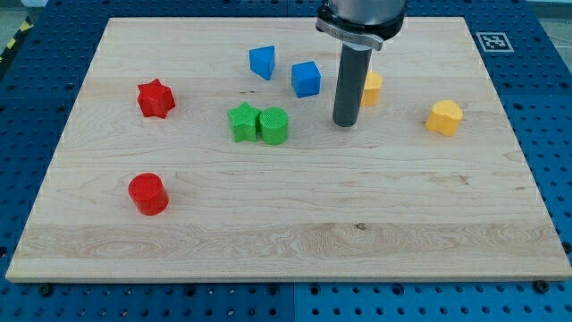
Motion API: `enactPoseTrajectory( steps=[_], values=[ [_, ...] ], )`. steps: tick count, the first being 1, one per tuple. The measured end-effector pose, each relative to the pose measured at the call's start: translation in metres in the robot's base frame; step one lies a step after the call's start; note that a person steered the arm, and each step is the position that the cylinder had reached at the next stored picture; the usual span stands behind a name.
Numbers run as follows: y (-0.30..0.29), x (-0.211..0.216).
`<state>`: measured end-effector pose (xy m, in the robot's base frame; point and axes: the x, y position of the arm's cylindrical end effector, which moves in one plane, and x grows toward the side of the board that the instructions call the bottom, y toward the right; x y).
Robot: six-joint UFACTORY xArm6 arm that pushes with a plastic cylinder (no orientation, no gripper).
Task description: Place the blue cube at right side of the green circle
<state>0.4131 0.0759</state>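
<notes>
Wood is what the table (pixel 286 224) is made of, and it is the biggest thing here. My landmark is the green circle (pixel 274 125).

The dark rod comes down on the circle's right side, a little way off. My tip (pixel 346 122) sits there on the table and touches no block. There is no pincer on this arm, only the rod, so nothing is held or squeezed.

The blue cube (pixel 306 79) is above the circle and a bit to its right, near the rod but apart from it. So I think the job is not done yet. The cube must slide down to the circle's right side.

A green star (pixel 242 122) touches the circle's left side.
</notes>
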Motion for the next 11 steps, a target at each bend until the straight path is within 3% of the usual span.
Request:
enactPoseTrajectory(
  steps=[4, 6, 7, 8, 11],
  values=[
    [0.011, -0.076],
    [-0.047, -0.125],
    [-0.061, -0.113],
    [-0.052, -0.075],
    [-0.021, -0.027]
  ],
)
